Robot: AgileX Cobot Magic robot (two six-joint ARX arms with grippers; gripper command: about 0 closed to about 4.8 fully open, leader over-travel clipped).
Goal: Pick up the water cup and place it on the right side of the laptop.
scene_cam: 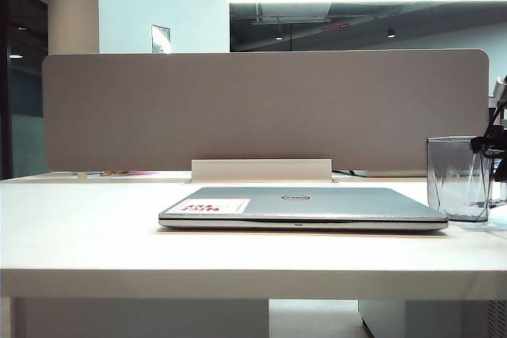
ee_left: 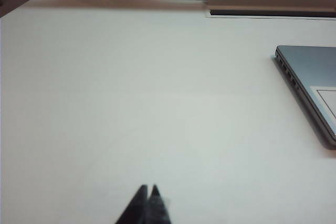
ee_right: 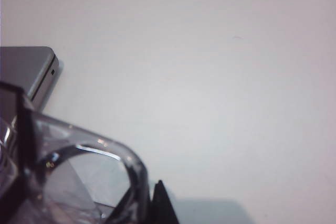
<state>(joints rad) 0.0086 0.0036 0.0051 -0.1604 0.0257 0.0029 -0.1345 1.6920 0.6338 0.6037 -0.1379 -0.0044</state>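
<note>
Water cup [scene_cam: 458, 178] upright on white table [scene_cam: 95, 235] just right of closed laptop [scene_cam: 305, 205], right gripper [ee_right: 148, 203] pinching its handle [ee_right: 113, 163], left gripper [ee_left: 147, 198] closed, empty, over bare table left of laptop.

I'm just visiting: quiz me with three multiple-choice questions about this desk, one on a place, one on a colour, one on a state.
1. Where does the water cup stand relative to the laptop? A. left B. on top C. right
2. The sticker on the lid is: A. white and red B. green C. black
3. The left gripper is: A. wide open B. shut C. holding a pen

C: it stands off the laptop's right end, with the right gripper by its handle.
A: red print on white.
B: its fingertips meet above the bare table.
</note>
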